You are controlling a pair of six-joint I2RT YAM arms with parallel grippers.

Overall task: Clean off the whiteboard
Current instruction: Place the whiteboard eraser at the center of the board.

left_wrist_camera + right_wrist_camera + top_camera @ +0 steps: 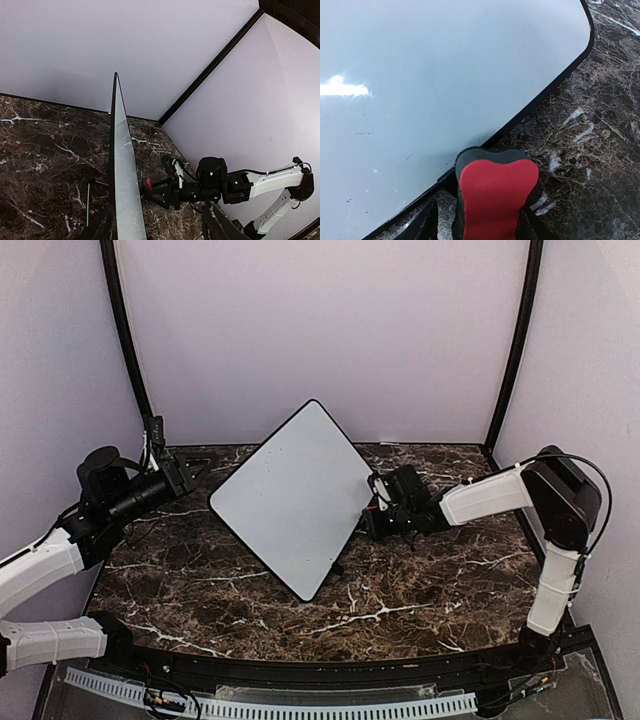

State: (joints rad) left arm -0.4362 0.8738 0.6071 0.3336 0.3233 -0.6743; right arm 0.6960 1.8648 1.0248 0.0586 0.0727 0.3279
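Left gripper (193,468), jaws spread and empty, hovers just beside the left corner of the large white, black-framed whiteboard (290,495). The board stands tilted mid-table on the dark marble tabletop (200,580). At its right edge the right gripper (378,508) is opening around a red foam eraser block (492,200). Wiping looks nearly finished; the next move is probably to back the right gripper away from the eraser.

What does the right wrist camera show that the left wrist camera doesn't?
Only the right wrist view shows the whiteboard face-on: nearly clean, with a few faint specks and a glare spot. It also shows the red eraser close up at the board's black frame. Only the left wrist view shows the board edge-on, standing up from the table, plus the right arm reaching toward it and the pale walls behind. Both show the whiteboard, the red eraser and the dark marble table.
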